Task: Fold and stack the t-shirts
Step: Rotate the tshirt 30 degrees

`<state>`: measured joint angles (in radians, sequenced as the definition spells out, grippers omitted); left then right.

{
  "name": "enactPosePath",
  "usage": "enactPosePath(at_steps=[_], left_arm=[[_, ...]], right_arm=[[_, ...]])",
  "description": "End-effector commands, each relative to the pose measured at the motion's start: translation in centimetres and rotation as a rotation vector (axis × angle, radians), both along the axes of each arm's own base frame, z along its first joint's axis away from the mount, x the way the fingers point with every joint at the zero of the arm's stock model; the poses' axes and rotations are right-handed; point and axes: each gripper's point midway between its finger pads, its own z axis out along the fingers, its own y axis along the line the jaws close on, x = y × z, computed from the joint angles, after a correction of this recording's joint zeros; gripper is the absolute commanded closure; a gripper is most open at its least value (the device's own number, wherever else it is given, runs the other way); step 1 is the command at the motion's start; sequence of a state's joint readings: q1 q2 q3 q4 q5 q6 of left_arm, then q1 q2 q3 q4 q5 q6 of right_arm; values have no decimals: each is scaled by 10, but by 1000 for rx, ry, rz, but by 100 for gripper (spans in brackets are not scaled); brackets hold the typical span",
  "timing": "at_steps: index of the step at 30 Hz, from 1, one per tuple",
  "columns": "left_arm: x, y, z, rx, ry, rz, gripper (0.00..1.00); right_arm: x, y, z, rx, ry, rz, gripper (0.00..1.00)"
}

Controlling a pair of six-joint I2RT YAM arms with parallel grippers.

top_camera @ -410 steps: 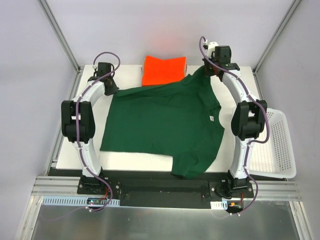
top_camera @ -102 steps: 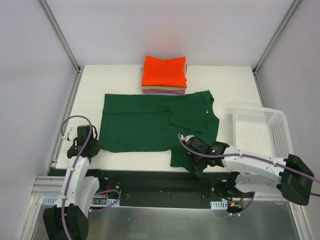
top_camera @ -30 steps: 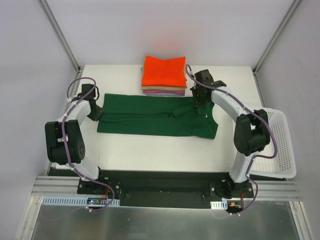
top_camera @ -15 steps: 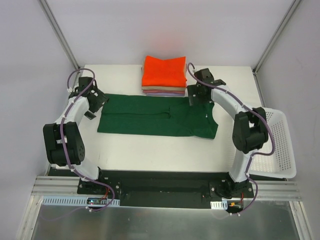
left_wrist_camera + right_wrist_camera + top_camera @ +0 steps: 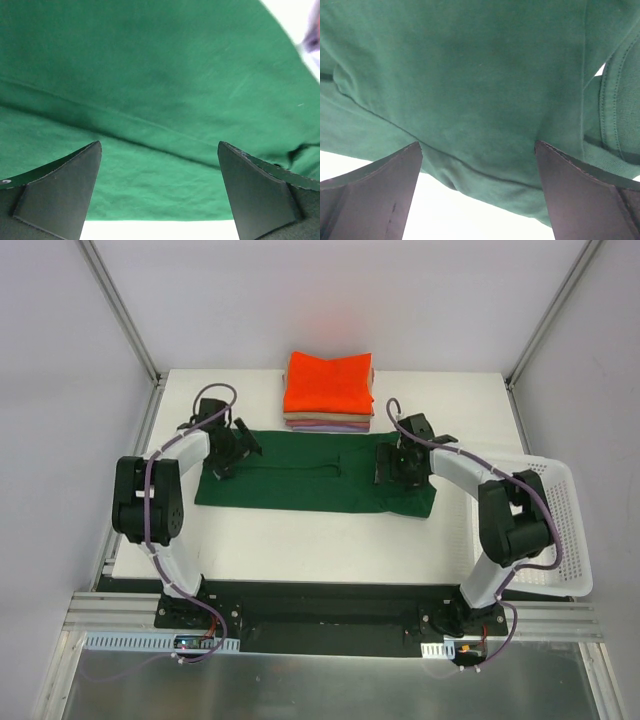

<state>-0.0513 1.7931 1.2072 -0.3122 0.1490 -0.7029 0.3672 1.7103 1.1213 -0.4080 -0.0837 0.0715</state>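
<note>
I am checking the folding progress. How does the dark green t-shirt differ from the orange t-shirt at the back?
The dark green t-shirt lies as a long band directly on the table; the orange t-shirt is a compact rectangle on top of a stack of folded shirts. The left end effector and right end effector, both open, are over the green one's ends; none is near the orange one. Both are plain and unheld.

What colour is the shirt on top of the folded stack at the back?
Bright orange; the top shirt shows best in the top external view.
</note>
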Motion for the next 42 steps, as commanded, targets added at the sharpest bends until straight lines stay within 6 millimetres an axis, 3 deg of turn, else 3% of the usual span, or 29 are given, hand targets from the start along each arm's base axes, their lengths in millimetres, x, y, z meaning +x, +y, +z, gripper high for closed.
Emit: enactPosePath(at_steps=[1,5,9,13,15,19,22,24,27,31,35,38,42], left_arm=[[-47,-9,-27,-10,103,-54,1],[-86,-26,-30,-43,135,-94,1],[-138,-60,-29,-97,167,-182,1],[-202,-116,-11,-204,186,-334,1],[-220,-131,3,-199,140,-380,1],[-226,-145,43,-244,5,-444,1],[-217,-136,60,-193,-84,-443,1],[-206,-117,62,-79,-130,-408,1],[-197,-76,54,86,-93,-290,1],[-180,-16,34,130,-23,-67,1],[-168,25,24,234,-3,68,1],[-163,31,18,258,9,63,1],[-148,15,3,120,5,-10,19]], right_arm=[[4,-11,-11,31,51,-106,4],[10,-39,-23,37,127,-202,4],[30,-62,-25,83,196,-258,4],[79,-99,-19,69,160,-350,4],[104,-112,-8,38,115,-347,4],[143,-118,34,-20,-29,-299,4],[150,-117,66,-59,-128,-255,4],[144,-109,89,-85,-186,-207,4],[115,-78,110,-100,-241,-80,4],[46,-7,110,-153,-306,147,4],[-49,105,102,-59,-335,434,4],[-122,190,90,66,-323,657,2],[-176,264,85,56,-383,901,4]])
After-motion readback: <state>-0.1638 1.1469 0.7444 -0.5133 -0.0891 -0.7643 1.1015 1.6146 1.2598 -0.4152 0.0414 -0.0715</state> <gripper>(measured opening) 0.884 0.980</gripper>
